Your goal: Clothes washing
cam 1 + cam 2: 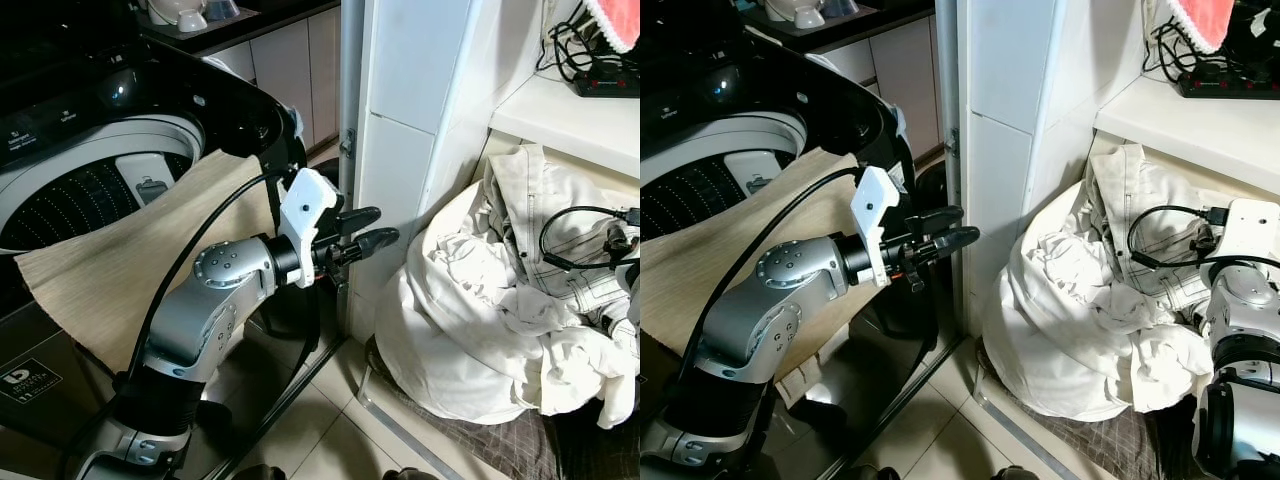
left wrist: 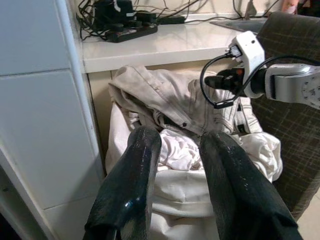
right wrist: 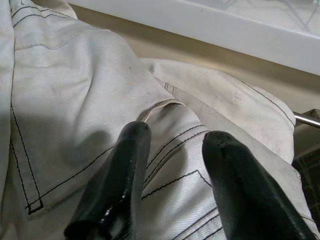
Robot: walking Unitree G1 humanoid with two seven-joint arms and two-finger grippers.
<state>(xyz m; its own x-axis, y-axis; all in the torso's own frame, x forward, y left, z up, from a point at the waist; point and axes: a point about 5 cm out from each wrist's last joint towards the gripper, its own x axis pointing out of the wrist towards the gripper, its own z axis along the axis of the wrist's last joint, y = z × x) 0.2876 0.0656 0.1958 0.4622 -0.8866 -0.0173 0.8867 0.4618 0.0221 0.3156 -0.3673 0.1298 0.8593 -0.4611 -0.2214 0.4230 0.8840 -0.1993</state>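
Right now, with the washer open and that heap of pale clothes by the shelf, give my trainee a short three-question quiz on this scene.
1. True or false: the left gripper is holding a garment.
2. What hangs over the washing machine rim? A) beige cloth B) red towel C) jeans
3. Which gripper is closest to the pile of pale clothes?

Key: 1. False, its fingers are open and empty. 2. A. 3. The right gripper, open just above the cloth.
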